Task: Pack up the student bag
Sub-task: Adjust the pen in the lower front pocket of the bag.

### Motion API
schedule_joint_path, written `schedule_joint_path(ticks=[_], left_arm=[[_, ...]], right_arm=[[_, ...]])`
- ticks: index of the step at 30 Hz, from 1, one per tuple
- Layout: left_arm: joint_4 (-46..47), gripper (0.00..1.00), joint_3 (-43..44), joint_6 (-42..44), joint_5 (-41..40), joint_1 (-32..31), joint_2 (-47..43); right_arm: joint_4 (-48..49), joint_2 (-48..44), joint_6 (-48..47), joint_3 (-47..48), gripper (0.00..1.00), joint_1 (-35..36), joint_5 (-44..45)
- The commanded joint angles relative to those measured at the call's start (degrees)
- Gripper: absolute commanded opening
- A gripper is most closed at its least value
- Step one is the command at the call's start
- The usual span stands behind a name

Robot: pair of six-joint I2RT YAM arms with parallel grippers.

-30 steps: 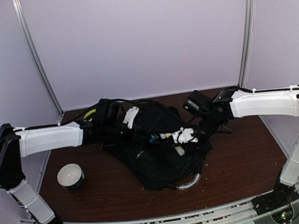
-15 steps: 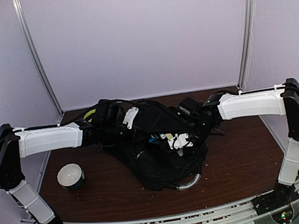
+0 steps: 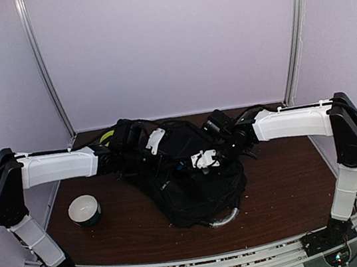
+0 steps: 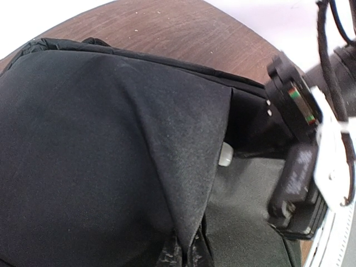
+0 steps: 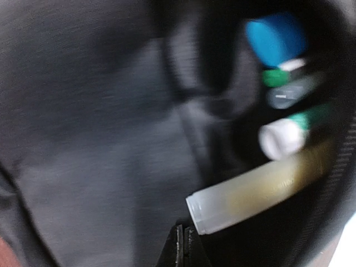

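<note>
The student bag (image 3: pixel 193 185), black with a grey curved handle (image 3: pixel 223 219), lies mid-table. My left gripper (image 3: pixel 155 141) is over its middle, shut on a raised fold of the bag's fabric (image 4: pixel 189 167) that runs down to the jaws (image 4: pixel 186 253). My right gripper (image 3: pixel 204 159) hovers over the bag's open mouth; its fingers (image 5: pixel 181 247) are shut with nothing between them. Just beyond the tips lies a translucent yellowish tube (image 5: pixel 261 192), with a white-capped pen (image 5: pixel 283 139) and a blue cap (image 5: pixel 275 38) deeper inside the bag.
A white and dark bowl (image 3: pixel 84 210) stands on the brown table (image 3: pixel 287 184) to the bag's left. A yellow-green item (image 3: pixel 106 135) shows behind my left wrist. In the left wrist view the right arm's wrist (image 4: pixel 303 167) is close by on the right.
My right arm has swung left and farther back over the bag, its gripper still shut. The left arm and the held fold have not moved.
</note>
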Motion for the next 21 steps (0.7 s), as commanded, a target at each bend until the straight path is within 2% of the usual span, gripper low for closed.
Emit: schedule_joint_path(ticks=[1, 7, 17, 21], left_arm=[[4.49, 0.0, -0.58, 0.91, 0.91, -0.31, -3.67], [4.35, 0.0, -0.85, 0.91, 0.83, -0.31, -3.96], [4.23, 0.0, -0.85, 1.17, 0.72, -0.3, -3.8], [4.39, 0.0, -0.85, 1.1, 0.77, -0.29, -3.74]], right_arm=[[5.36, 2.23, 1.95, 3.04, 0.0, 0.04, 5.11], [12.2, 3.44, 6.24, 2.85, 0.0, -0.1, 6.74], [32.01, -0.53, 15.54, -7.07, 0.0, -0.18, 12.48], [34.7, -0.79, 18.66, -8.71, 0.0, -0.13, 14.64]])
